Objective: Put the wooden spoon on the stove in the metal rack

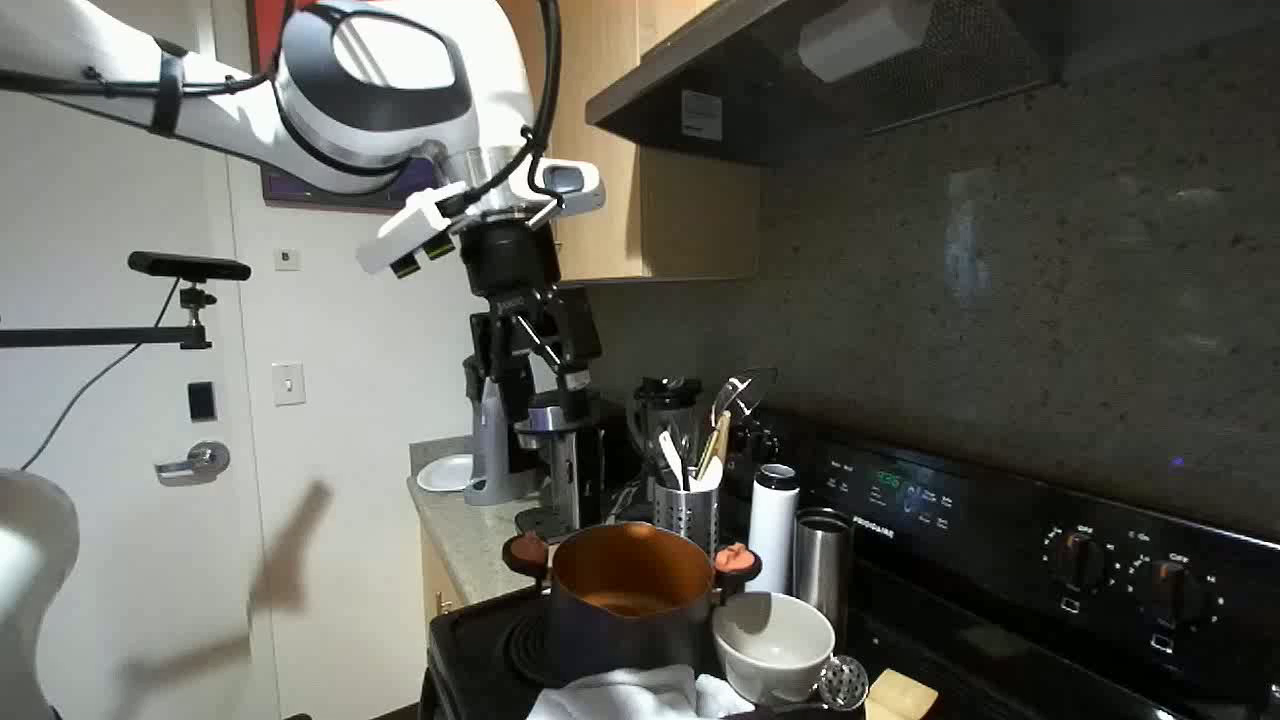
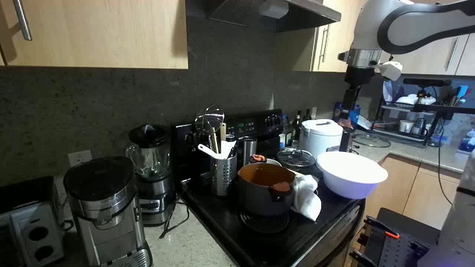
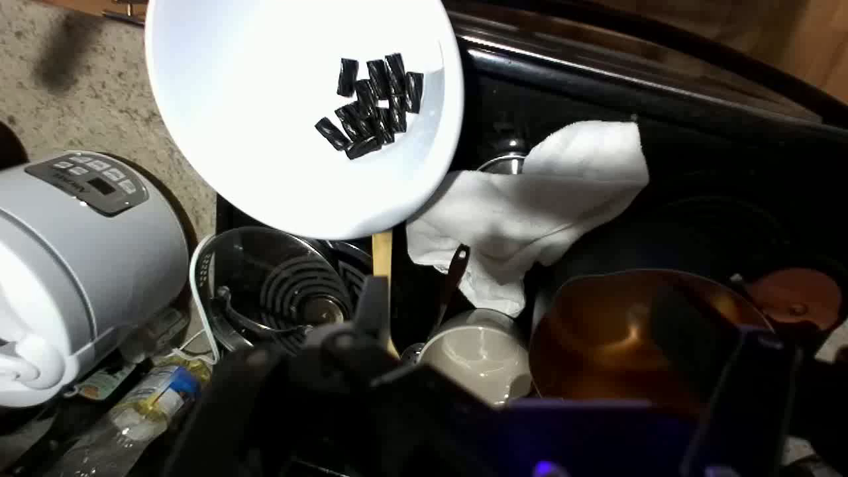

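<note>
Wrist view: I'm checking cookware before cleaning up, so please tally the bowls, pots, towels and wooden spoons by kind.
Bowls: 2, large bowl and small bowl
Pot: 1
Towel: 1
Wooden spoon: 1, partly hidden
Total: 5
Uncounted: a metal rim at the towel's edge, too hidden to identify.

Shiny metal rack [image 2: 223, 179], smooth wooden spoon [image 3: 381, 255], glossy stove [image 2: 267, 246], matt cloth [image 3: 507, 209], pot [image 2: 258, 202] w/ glossy int.

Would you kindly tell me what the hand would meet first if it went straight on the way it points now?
Most likely the towel, as the hand points down toward the stove; depth is unclear, so the pot beside it might come first.
</note>
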